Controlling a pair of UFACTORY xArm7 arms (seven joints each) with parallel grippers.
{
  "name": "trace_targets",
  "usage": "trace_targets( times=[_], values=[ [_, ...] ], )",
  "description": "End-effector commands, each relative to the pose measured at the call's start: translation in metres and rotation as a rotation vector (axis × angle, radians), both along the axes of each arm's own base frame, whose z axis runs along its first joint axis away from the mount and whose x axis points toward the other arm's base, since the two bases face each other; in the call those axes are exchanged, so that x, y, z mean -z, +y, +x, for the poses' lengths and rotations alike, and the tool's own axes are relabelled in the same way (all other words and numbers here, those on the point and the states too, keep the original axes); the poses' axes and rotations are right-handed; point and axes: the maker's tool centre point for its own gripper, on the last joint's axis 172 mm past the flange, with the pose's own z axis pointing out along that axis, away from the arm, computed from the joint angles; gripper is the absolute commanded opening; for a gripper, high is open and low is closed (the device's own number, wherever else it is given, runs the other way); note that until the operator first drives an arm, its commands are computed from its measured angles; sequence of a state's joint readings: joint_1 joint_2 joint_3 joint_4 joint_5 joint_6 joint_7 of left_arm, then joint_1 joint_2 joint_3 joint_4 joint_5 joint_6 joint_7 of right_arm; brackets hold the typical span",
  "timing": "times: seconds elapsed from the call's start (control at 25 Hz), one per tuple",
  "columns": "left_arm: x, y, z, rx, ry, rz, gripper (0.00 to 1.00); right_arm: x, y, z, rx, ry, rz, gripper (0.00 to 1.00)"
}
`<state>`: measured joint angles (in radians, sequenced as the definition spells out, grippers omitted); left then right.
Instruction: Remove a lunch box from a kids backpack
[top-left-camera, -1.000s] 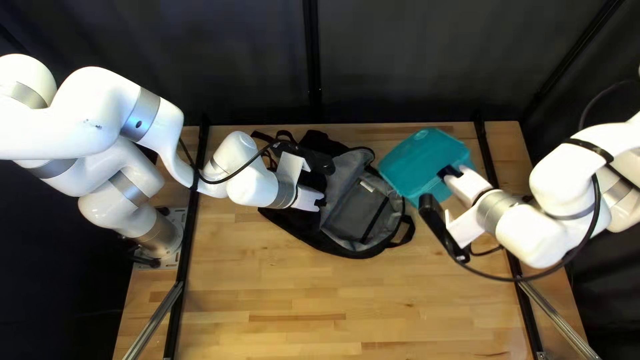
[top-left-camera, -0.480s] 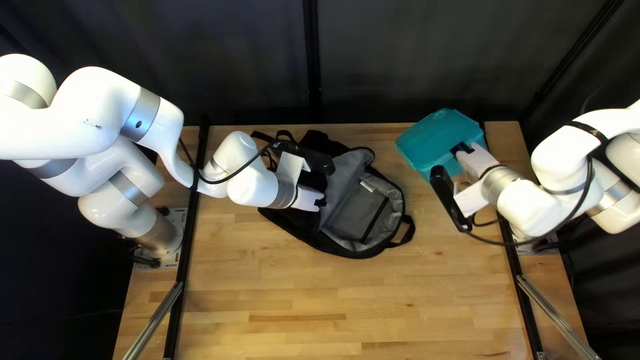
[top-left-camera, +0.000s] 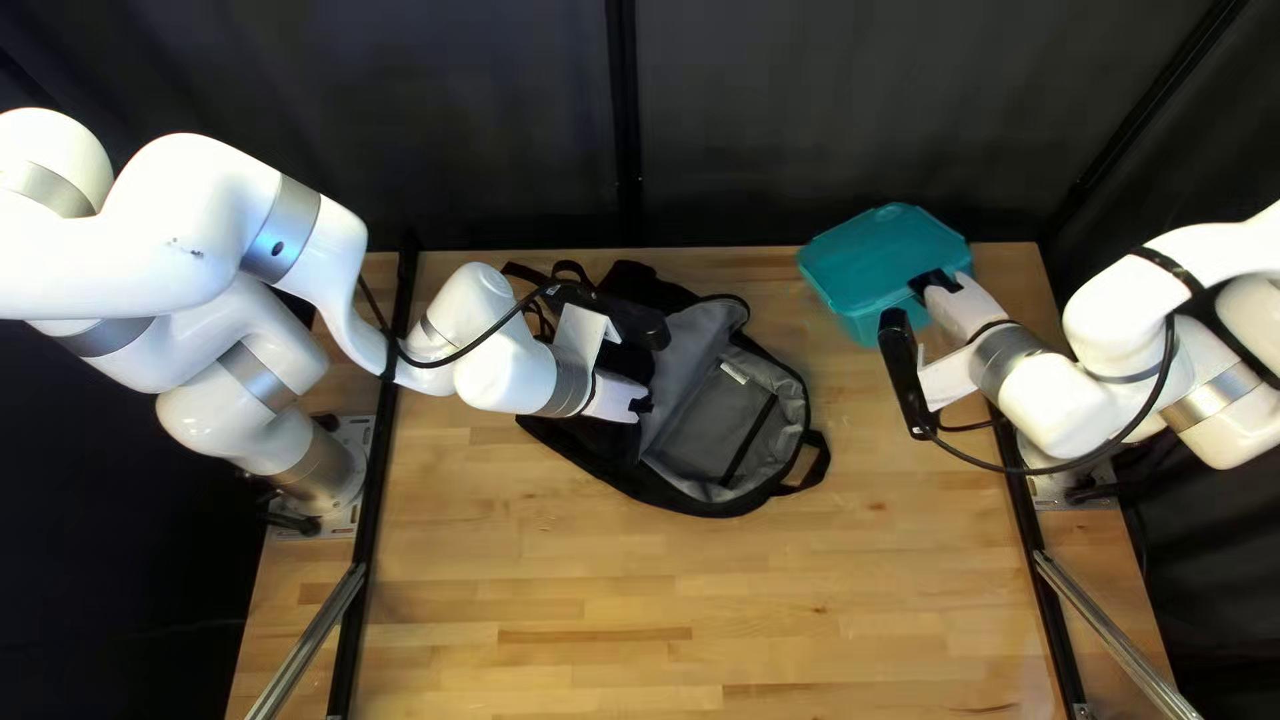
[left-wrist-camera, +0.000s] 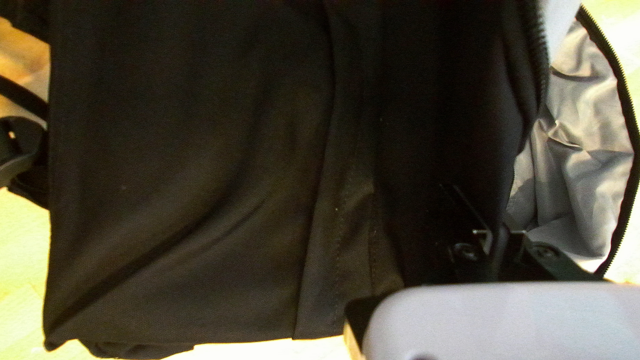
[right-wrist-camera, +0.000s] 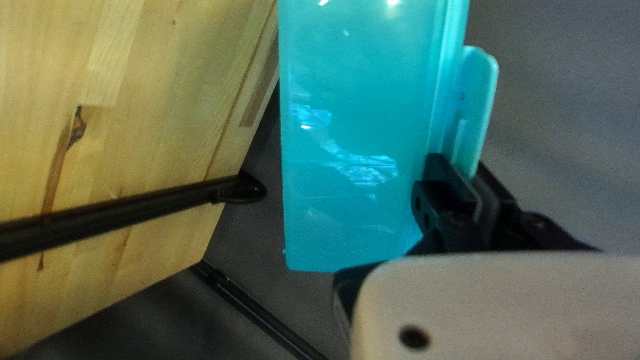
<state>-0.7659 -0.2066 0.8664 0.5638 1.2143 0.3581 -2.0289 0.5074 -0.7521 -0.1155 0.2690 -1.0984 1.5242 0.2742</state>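
My left gripper (top-left-camera: 643,404) is at the middle of the black backpack (top-left-camera: 711,424), which lies with its grey-lined compartment unzipped. In the left wrist view, the left gripper (left-wrist-camera: 499,241) pinches a fold of black cloth on the backpack (left-wrist-camera: 200,147), beside the grey lining. My right gripper (top-left-camera: 926,284) has the teal lunch box (top-left-camera: 878,254) at the upper right of the top left view, apart from the backpack. Seen from the right wrist, the right gripper (right-wrist-camera: 475,181) is shut on the edge of the lunch box (right-wrist-camera: 353,127), which hangs ahead of it.
The wooden table (top-left-camera: 600,587) carries a black rail (top-left-camera: 368,467) near its left side and another black rail (top-left-camera: 1047,587) near its right. A dark curtain (top-left-camera: 827,120) stands behind the far edge. Backpack straps (top-left-camera: 810,463) stick out on the table.
The lunch box has moved away from the backpack, up and to the right in the top left view, together with my right gripper. My left arm and the backpack look unmoved.
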Motion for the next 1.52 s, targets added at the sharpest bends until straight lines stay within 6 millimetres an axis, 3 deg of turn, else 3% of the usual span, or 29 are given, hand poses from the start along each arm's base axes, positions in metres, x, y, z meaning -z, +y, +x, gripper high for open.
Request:
trace_targets(
  times=[0.04,0.68,0.96,1.52],
  values=[
    [0.000,0.000,0.000,0.000,0.000,0.000,0.00,0.003,-0.002,0.012,0.020,-0.049,-0.047,0.00],
    [0.000,0.000,0.000,0.000,0.000,0.000,0.00,0.034,0.003,-0.018,0.112,-0.172,-0.118,0.00],
    [0.000,0.000,0.000,0.000,0.000,0.000,0.00,0.057,0.007,-0.022,0.125,-0.203,-0.106,0.00],
    [0.000,0.000,0.000,0.000,0.000,0.000,0.00,0.069,0.014,-0.026,0.121,-0.229,-0.089,0.00]
  ],
)
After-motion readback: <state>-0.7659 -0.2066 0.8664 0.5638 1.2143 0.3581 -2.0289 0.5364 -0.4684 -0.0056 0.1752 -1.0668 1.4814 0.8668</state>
